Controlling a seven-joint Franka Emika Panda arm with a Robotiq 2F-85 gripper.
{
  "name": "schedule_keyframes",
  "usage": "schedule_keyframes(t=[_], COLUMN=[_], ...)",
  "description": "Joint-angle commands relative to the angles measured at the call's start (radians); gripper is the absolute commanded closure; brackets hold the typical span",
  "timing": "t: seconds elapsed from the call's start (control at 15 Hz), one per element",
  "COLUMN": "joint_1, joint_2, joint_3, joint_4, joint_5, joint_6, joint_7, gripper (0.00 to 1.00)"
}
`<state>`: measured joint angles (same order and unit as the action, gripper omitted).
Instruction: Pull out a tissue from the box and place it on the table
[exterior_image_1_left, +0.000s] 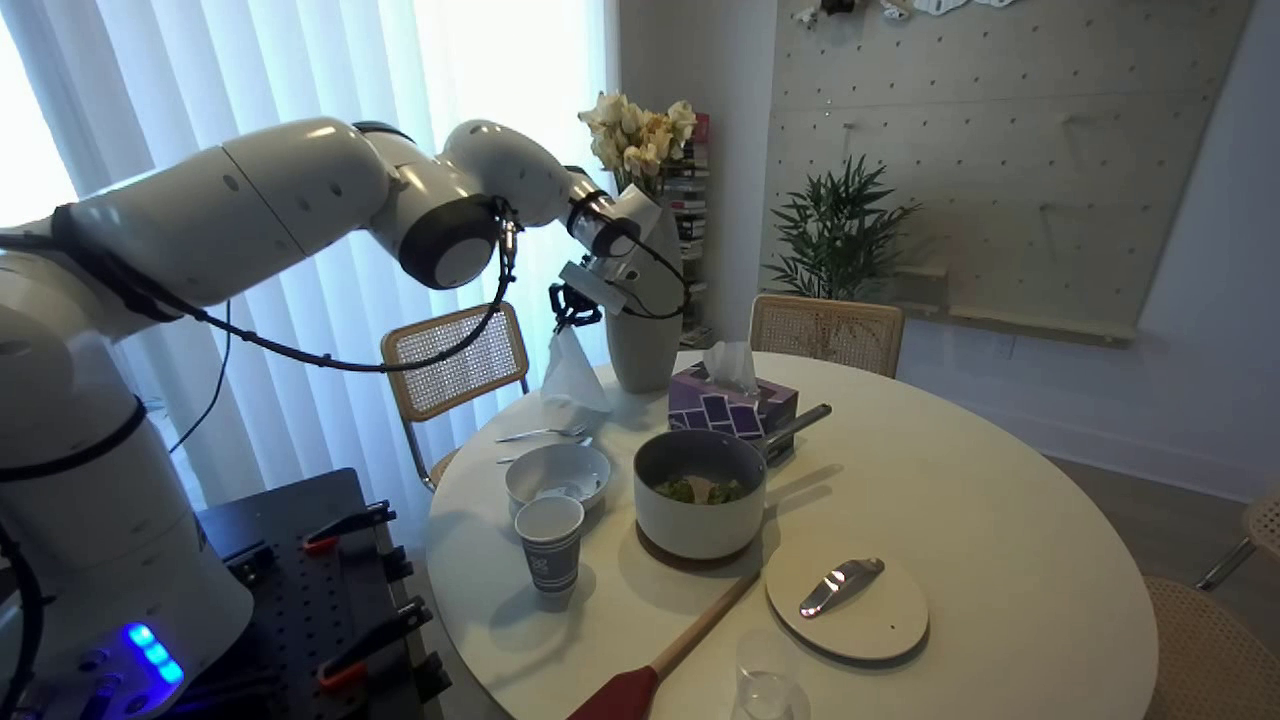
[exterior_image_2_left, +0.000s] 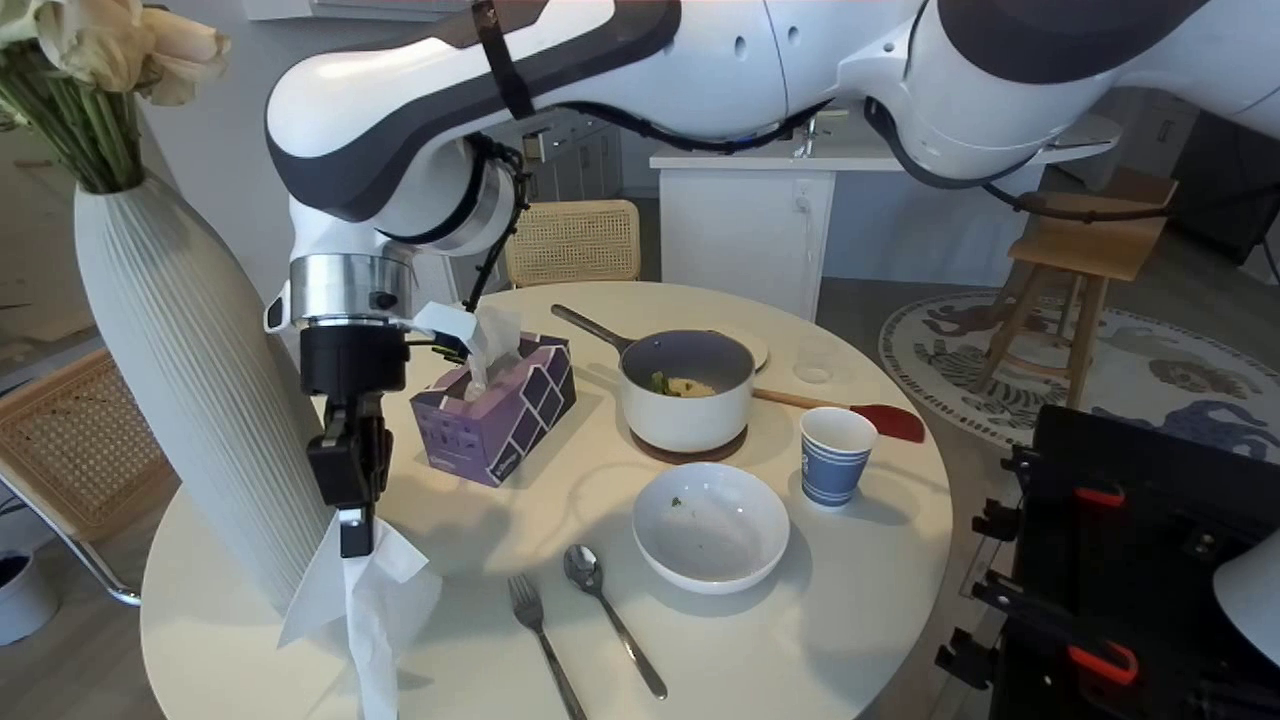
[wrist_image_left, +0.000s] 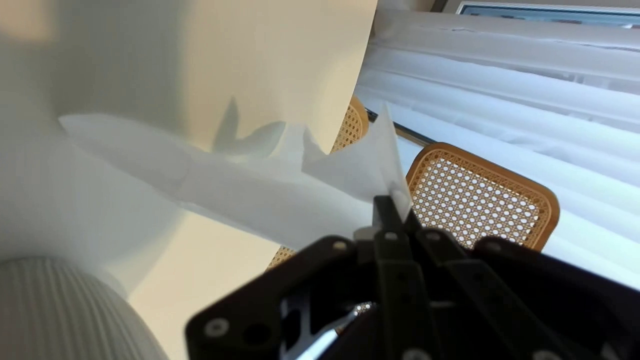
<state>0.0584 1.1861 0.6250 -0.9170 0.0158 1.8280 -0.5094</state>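
Observation:
My gripper is shut on a white tissue in both exterior views (exterior_image_1_left: 563, 326) (exterior_image_2_left: 356, 535) and the wrist view (wrist_image_left: 400, 215). The tissue (exterior_image_1_left: 572, 380) hangs down from the fingertips beside the vase; it also shows in the other views (exterior_image_2_left: 372, 610) (wrist_image_left: 280, 195). I cannot tell whether its lower end touches the white round table (exterior_image_1_left: 980, 480) (exterior_image_2_left: 850, 630) (wrist_image_left: 250, 40). The purple patterned tissue box (exterior_image_1_left: 705, 408) (exterior_image_2_left: 462, 437) stands on the table, apart from the gripper. Another tissue (exterior_image_1_left: 731, 365) (exterior_image_2_left: 492, 350) sticks up from its opening.
A tall ribbed vase (exterior_image_1_left: 640, 345) (exterior_image_2_left: 190, 330) (wrist_image_left: 65, 315) with flowers stands close beside the gripper. A fork (exterior_image_2_left: 540, 640), spoon (exterior_image_2_left: 610, 615), bowl (exterior_image_2_left: 710, 530), cup (exterior_image_2_left: 836, 460) and pot (exterior_image_2_left: 690, 405) stand or lie on the table. A cane chair (wrist_image_left: 480, 195) is past the edge.

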Motion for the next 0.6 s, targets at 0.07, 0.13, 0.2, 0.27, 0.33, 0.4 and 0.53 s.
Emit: schedule_keyframes(t=[0.07, 0.13, 0.2, 0.27, 0.33, 0.4, 0.53], joint_1=[-0.044, -0.051, -0.056, -0.062, -0.067, -0.071, -0.077], joint_2=[-0.063, -0.065, -0.068, -0.071, -0.074, -0.077, -0.083], joint_3=[0.032, 0.039, 0.044, 0.050, 0.054, 0.056, 0.055], joint_4=[-0.119, -0.129, -0.140, -0.149, -0.160, -0.170, -0.187], joint_5=[0.009, 0.010, 0.011, 0.011, 0.009, 0.006, 0.001], joint_6=[-0.013, -0.022, -0.030, -0.039, -0.040, -0.037, -0.034], joint_7=[-0.029, -0.029, -0.028, -0.028, -0.032, -0.029, -0.023], gripper=[1.00, 1.00, 1.00, 1.00, 1.00, 1.00, 0.74])
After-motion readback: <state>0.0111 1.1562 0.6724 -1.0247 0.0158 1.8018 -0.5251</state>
